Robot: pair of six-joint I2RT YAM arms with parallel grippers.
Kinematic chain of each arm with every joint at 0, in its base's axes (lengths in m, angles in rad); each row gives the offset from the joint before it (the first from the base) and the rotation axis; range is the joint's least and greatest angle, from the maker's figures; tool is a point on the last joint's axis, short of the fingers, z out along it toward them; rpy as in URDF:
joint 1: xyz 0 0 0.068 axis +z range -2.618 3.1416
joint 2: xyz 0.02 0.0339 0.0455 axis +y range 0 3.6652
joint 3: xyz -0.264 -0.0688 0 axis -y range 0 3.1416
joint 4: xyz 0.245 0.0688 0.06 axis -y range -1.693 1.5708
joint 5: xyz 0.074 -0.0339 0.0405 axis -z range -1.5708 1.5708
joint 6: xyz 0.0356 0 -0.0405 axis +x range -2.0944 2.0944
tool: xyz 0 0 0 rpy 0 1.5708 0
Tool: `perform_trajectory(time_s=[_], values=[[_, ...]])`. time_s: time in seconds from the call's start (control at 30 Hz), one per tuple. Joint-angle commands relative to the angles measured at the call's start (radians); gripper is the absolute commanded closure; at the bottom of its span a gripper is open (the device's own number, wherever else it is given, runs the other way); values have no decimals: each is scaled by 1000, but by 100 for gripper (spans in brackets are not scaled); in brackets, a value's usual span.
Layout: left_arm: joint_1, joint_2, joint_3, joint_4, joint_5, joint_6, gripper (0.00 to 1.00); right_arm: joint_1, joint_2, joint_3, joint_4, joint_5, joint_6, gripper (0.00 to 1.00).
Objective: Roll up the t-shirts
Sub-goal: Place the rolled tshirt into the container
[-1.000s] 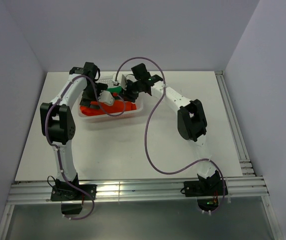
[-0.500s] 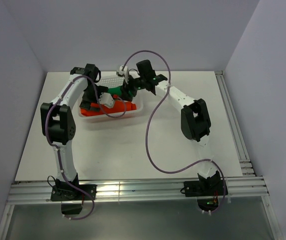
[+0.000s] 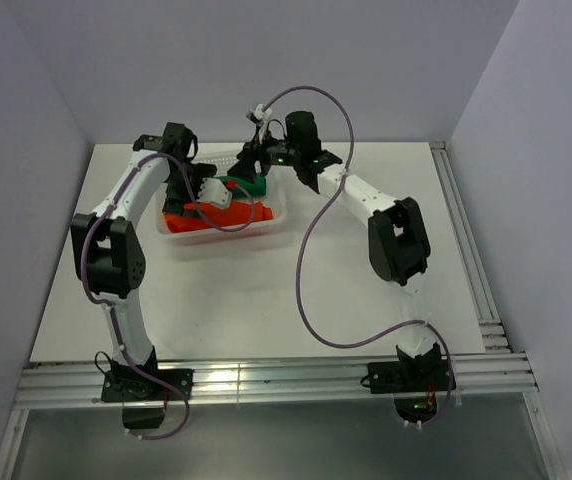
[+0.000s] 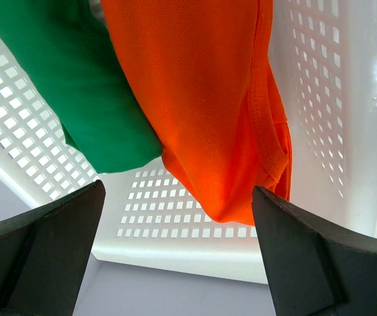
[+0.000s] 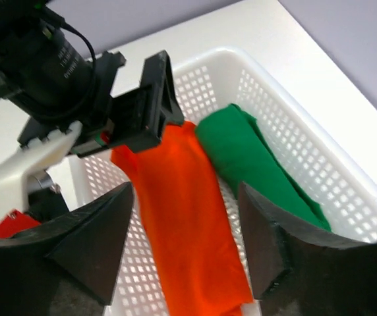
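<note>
Now the orange t-shirt [image 5: 188, 224] lies as a long roll on the floor of the white mesh basket [image 5: 294, 131], which stands on the far left part of the worktop [image 3: 266, 290]. The green t-shirt [image 5: 261, 164], also rolled, lies alongside and touches it, next to the basket wall. The left pincer [image 4: 178, 204] hangs low over one end of the rolls, fingers spread wide, holding nothing. The right pincer [image 5: 183, 191] hovers higher above the basket, fingers apart and empty.

Orange t-shirt [image 3: 192, 222], green t-shirt [image 3: 236, 186] in basket [image 3: 228, 239]
</note>
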Motion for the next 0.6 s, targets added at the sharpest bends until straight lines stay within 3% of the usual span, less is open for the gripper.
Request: perform_trajectory(time_s=[0.0,0.03,0.1,0.13,0.23,0.27,0.57], values=[[5,-59,-17,9,33,-12,0,26,19,29,92,-16,119,30],[5,-61,-22,13,32,-13,0,26,30,35,112,-35,147,32],[6,-63,-26,19,30,-18,1,26,43,29,169,-56,260,49],[9,-64,-23,18,35,-18,0,27,57,19,239,-67,340,64],[14,-70,-26,22,41,-18,1,30,86,20,313,-38,455,83],[16,-73,-32,29,44,-18,1,31,96,29,310,-23,475,98],[39,-110,-71,68,73,-13,0,50,154,61,355,23,722,100]])
